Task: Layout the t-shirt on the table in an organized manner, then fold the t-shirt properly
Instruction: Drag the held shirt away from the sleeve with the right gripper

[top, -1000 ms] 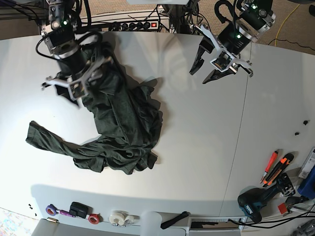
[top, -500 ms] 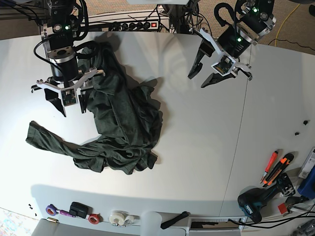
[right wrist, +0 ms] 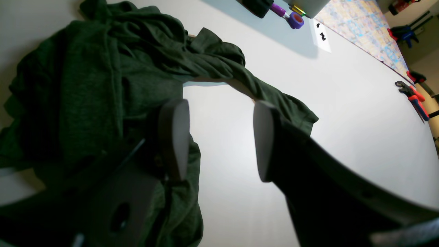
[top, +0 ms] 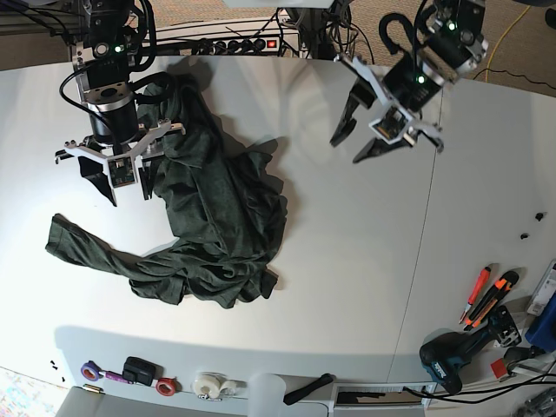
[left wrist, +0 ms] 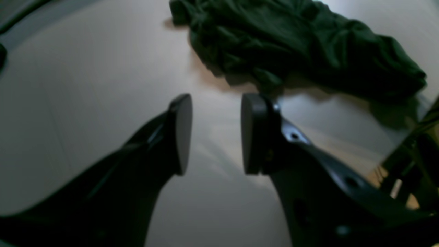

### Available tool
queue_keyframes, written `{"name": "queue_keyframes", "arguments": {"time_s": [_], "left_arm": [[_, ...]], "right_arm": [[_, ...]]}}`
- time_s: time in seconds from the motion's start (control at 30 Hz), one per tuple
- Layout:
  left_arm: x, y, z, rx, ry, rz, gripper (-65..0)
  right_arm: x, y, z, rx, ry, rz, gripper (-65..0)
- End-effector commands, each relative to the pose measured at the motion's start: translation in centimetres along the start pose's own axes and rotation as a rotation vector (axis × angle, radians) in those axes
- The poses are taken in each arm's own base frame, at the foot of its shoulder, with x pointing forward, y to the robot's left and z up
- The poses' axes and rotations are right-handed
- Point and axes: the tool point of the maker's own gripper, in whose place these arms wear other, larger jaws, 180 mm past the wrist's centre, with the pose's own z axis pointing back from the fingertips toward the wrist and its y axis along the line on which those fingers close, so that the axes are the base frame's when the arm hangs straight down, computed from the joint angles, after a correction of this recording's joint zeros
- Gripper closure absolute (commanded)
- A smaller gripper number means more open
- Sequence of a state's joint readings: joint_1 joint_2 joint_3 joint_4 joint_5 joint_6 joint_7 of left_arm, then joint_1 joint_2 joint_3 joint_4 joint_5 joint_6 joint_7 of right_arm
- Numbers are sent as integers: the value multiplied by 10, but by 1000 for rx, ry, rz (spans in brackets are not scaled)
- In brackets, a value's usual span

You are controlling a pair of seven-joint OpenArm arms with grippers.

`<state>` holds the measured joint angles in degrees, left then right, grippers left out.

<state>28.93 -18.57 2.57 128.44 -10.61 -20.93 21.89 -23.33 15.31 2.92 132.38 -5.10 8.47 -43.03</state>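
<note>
T-shirt (top: pixel 213 208) fabric, dark green, lies crumpled on the table (top: pixel 347 261) in the left half of the base view: a bunched mass runs from the upper left down toward the centre, and one long strip (a sleeve or hem, hard to say which) trails out to the left edge of the heap in the lower left.

At the upper left of the base view the right gripper (top: pixel 127 185) hangs over the shirt's left edge, its jaws spread wide with nothing between them. Its wrist view shows the same: one finger (right wrist: pixel 175 137) lies over green cloth, the other over bare white tabletop, with the trailing strip of shirt (right wrist: pixel 240 79) crossing beyond them.

At the upper right of the base view the left gripper (top: pixel 356 143) is above bare table, well apart from the shirt, jaws also parted and holding nothing. In its wrist view the pads (left wrist: pixel 252 133) stand apart over the pale surface, and the shirt (left wrist: pixel 291 44) fills the upper part of the frame.

Along the lower edge of the base view sit tape rolls (top: pixel 165 386), and in the lower right corner lie orange-handled cutters (top: pixel 488 300) and a drill (top: pixel 456 356).
</note>
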Motion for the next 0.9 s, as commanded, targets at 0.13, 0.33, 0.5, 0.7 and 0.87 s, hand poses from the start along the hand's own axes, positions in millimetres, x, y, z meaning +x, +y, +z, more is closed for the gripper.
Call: {"name": "queue_keyframes", "arguments": {"time_s": [0.13, 0.33, 0.5, 0.7, 0.87], "left_arm": [[16, 1, -7, -14, -55, -10, -247], [-8, -1, -26, -47, -2, 14, -247], [-33, 1, -44, -69, 54, 31, -247], [-29, 12, -55, -58, 43, 12, -247], [-27, 14, -56, -57, 37, 8, -247]], "right_arm": [[11, -5, 2, -18, -42, -1, -294], [14, 22, 5, 119, -64, -34, -294], [25, 42, 7, 168, -110, -76, -295], [-2, 62, -19, 193, -62, -57, -295], [-16, 63, -52, 180, -29, -83, -295]]}}
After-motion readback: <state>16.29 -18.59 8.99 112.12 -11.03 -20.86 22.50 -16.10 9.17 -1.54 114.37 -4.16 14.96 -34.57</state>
